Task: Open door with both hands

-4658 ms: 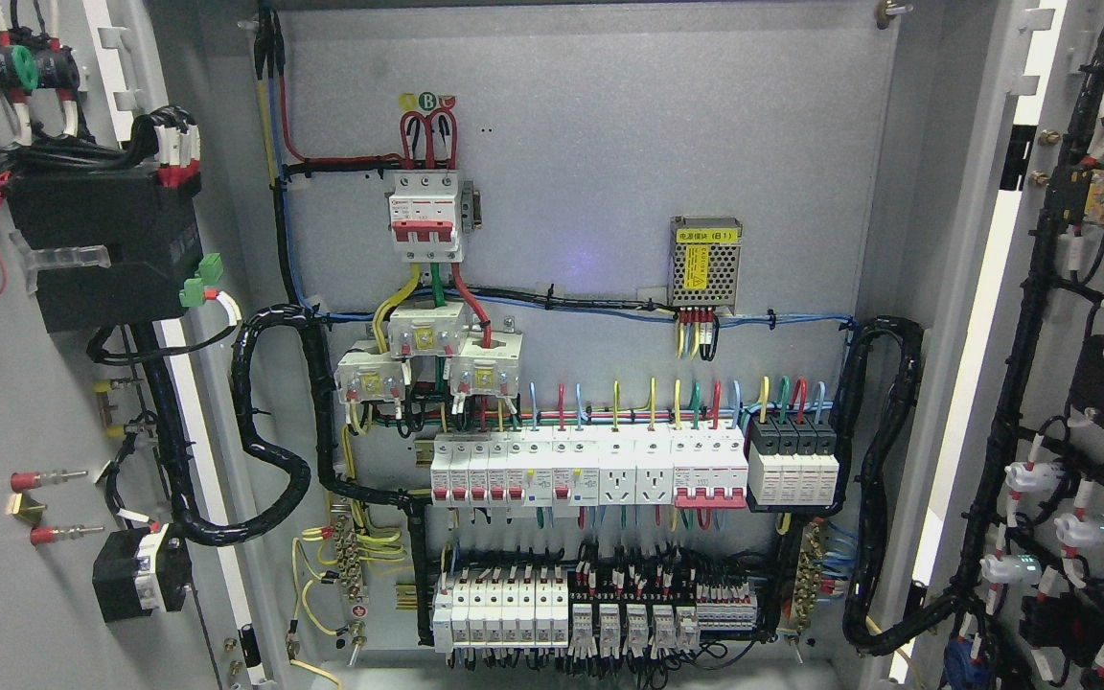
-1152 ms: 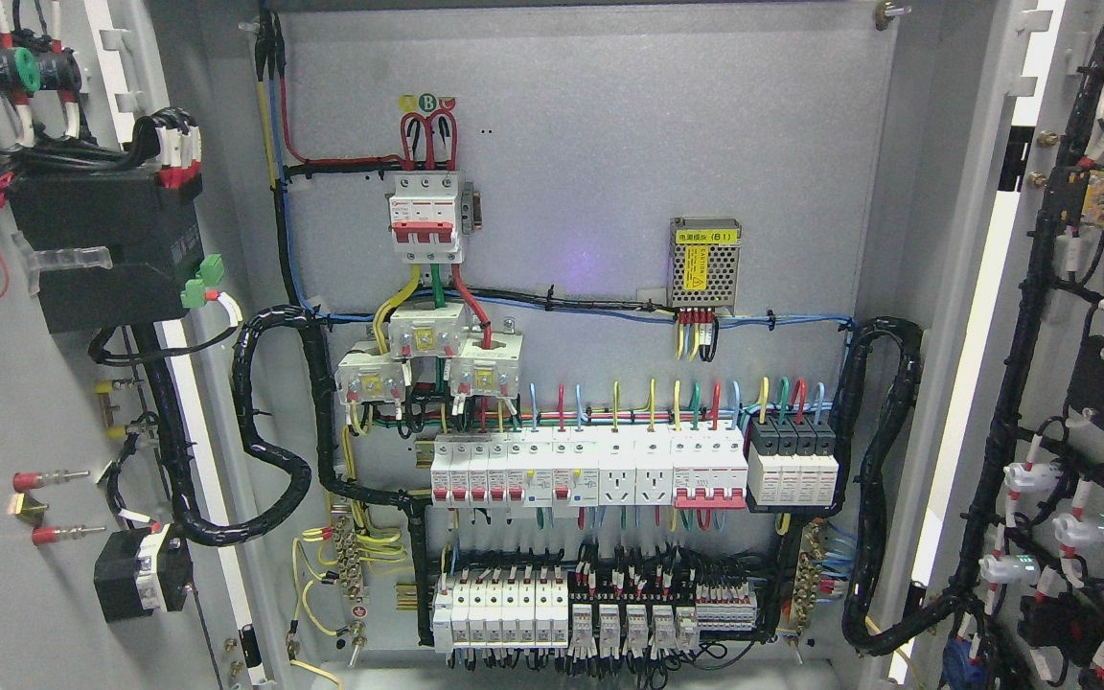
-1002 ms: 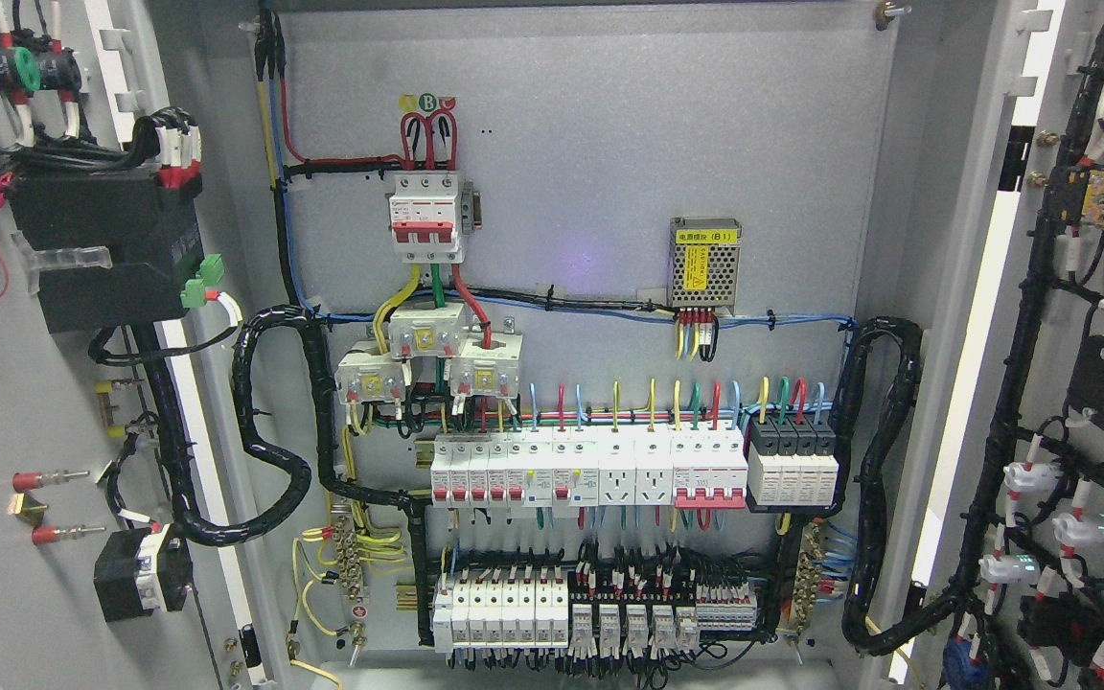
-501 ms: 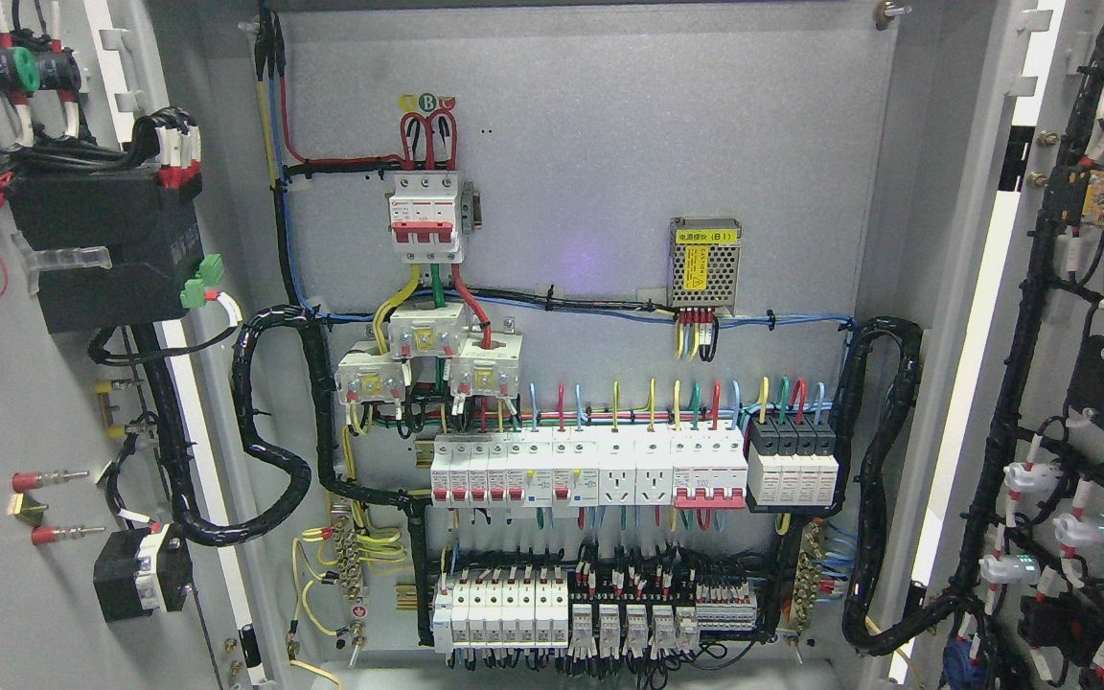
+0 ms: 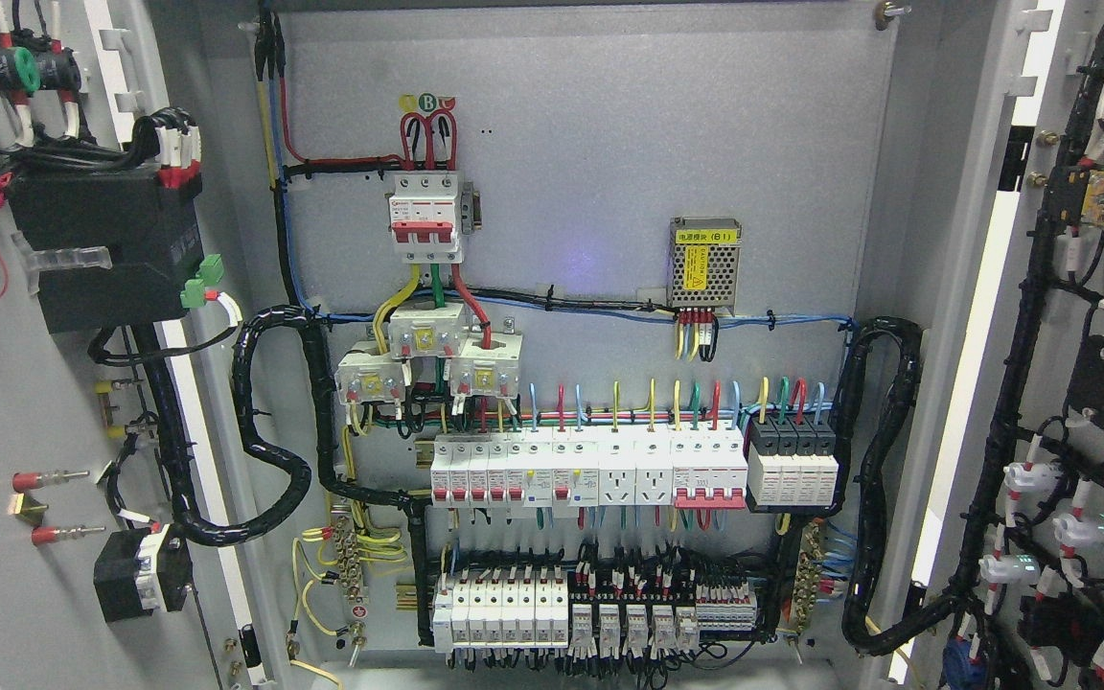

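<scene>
Cabinet, 2 doors: left door (image 5: 25,402) and right door (image 5: 1103,316) both swung wide open (wiring on inner faces). Back panel (image 5: 609,144) carries breakers (image 5: 590,470). Neither hand visible; finger state cannot be told.

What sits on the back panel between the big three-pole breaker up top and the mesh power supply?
Nothing: bare grey panel separates the breaker from the power supply, per the head view.

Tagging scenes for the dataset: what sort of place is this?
Likely the inside of an electrical distribution cabinet, both doors swung open: a red-handled main breaker, rows of white breakers on rails, and a small mesh-cased power supply on the grey backplate.
</scene>
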{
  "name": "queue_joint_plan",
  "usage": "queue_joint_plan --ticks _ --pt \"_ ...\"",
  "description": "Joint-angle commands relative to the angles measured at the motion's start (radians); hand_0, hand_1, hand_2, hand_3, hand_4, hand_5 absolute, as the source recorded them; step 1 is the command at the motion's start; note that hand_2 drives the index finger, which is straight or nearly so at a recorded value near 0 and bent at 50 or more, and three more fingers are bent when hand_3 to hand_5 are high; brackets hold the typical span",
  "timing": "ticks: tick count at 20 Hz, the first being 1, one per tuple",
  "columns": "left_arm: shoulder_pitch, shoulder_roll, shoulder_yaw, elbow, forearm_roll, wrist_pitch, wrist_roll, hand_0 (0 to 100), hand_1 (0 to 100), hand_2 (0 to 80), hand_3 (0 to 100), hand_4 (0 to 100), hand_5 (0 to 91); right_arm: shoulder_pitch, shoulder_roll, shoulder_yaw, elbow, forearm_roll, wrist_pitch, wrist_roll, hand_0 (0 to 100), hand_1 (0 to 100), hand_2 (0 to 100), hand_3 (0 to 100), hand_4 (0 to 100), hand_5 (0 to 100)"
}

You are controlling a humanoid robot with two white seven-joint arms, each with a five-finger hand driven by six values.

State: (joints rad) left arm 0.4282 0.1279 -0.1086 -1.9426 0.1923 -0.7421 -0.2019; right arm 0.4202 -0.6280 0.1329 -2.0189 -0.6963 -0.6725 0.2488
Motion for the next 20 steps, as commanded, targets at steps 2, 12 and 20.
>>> queue_joint_plan --ticks 2,12,20 --pt "-0.008 0.001 0.082 -0.001 0.032 -0.013 0.001 0 0 0.0 0 3 0.0 0.022 -0.045 -0.001 0.02 -0.005 -0.001 0.006 0 0 0 0 0 0" --pt "-0.006 0.004 0.155 0.005 0.092 -0.094 0.001 0 0 0.0 0 3 0.0 0.015 -0.075 -0.012 0.06 -0.075 0.001 0.012 0 0 0 0 0 0" --pt "-0.002 0.013 0.219 0.007 0.147 -0.111 -0.002 0 0 0.0 0 3 0.0 0.011 -0.087 -0.016 0.077 -0.077 -0.013 0.014 0 0 0 0 0 0"
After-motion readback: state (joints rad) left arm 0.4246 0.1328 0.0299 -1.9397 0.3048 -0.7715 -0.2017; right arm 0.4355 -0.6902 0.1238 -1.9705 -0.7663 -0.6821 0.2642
